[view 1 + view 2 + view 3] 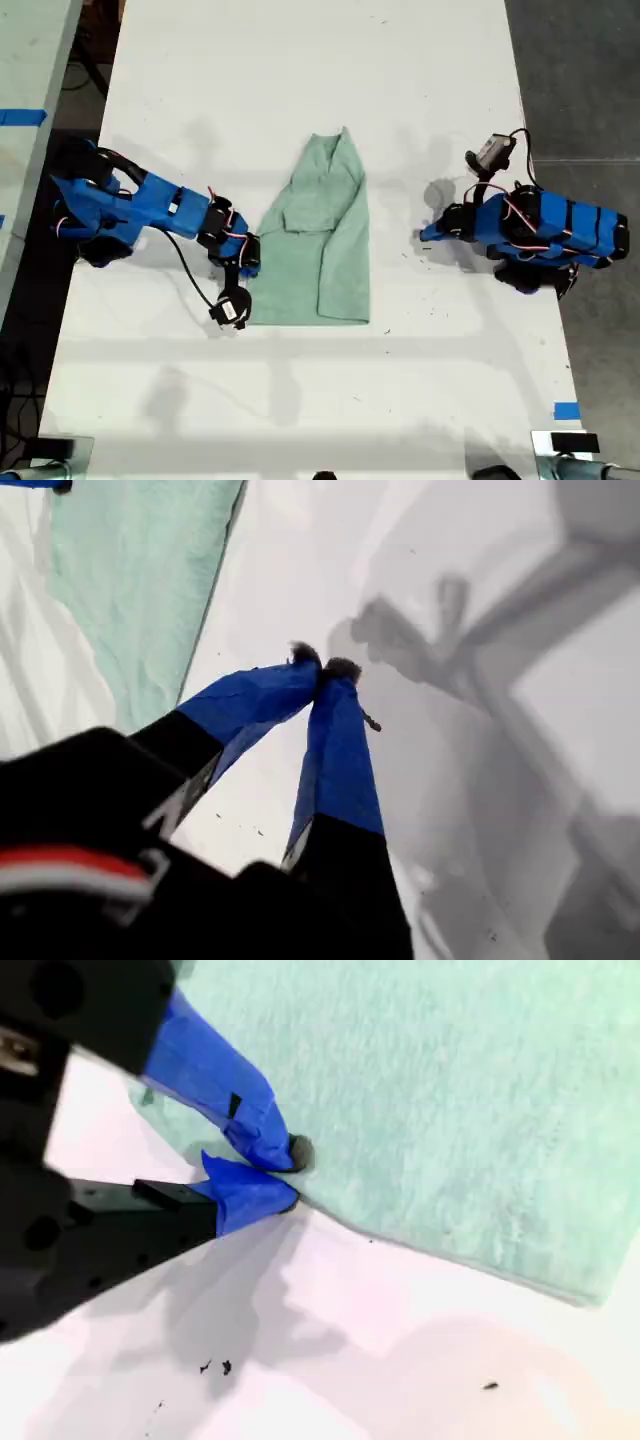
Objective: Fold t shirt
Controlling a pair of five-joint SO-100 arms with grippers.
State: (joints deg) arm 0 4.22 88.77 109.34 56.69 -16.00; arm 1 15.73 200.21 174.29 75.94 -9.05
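The pale mint-green t shirt (325, 240) lies partly folded in the middle of the white table (300, 400), one side laid over the body. The arm at the exterior view's left carries my second gripper (248, 268), which sits at the shirt's near-side edge. In the second wrist view, my second gripper (290, 1175) is shut on the hem of the t shirt (450, 1090). My first gripper (424, 236), on the arm at the exterior view's right, stands apart from the shirt. Its blue tips (322, 667) meet with nothing between them, and the t shirt (140, 590) lies some way off.
A blue tape mark (566, 410) sits near the table's edge at the exterior view's lower right. Another blue tape strip (20, 116) lies on a neighbouring surface at the exterior view's left. Dark floor (590, 90) borders the table on the exterior view's right.
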